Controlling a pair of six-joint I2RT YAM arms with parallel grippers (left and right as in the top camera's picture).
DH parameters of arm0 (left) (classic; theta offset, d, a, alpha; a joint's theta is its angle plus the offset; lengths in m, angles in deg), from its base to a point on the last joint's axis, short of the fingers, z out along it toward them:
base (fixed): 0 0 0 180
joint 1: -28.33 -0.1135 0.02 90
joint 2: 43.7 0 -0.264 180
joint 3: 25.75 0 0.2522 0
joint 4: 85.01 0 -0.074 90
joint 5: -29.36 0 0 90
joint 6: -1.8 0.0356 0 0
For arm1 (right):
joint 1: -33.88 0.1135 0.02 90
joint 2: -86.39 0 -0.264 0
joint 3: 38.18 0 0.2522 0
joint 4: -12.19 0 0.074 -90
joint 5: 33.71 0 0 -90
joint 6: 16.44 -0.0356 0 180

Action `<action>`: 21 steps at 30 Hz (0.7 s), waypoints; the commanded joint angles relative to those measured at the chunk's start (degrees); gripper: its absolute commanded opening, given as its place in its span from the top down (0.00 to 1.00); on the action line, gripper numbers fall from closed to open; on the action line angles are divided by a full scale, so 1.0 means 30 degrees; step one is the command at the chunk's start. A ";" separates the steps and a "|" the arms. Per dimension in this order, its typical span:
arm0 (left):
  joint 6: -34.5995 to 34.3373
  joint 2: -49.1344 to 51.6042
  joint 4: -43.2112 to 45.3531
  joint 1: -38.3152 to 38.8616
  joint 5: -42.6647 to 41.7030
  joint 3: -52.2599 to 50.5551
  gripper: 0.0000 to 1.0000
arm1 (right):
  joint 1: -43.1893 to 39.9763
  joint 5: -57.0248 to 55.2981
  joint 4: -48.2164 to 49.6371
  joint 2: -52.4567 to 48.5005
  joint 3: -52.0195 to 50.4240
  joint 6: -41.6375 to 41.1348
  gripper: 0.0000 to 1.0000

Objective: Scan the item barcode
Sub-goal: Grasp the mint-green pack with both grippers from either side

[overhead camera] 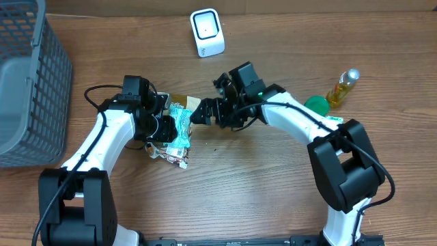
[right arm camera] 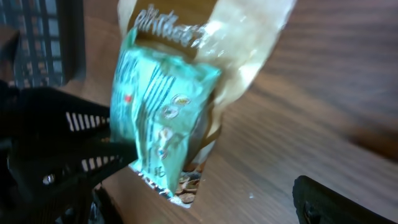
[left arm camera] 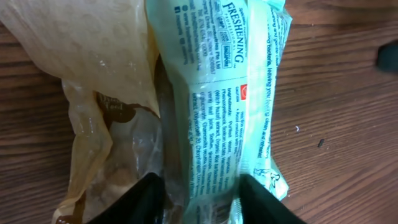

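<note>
A teal wipes packet lies on top of a tan, partly clear snack bag left of the table's middle. My left gripper is down over it. In the left wrist view its fingers straddle the packet. One finger touches the packet's right flap. The other sits on the snack bag, a narrow gap off the packet's left edge. My right gripper hangs open just right of the packet, holding nothing. I cannot make out a barcode. The white scanner stands at the back.
A grey mesh basket fills the far left. A yellow bottle and a green round item lie at the right, behind my right arm.
</note>
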 commanded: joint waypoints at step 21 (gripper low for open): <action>0.0605 0.0000 0.0073 -0.0073 -0.7548 0.0189 0.96 | 0.0525 0.0138 0.0437 -0.0138 -0.0160 -0.0925 0.04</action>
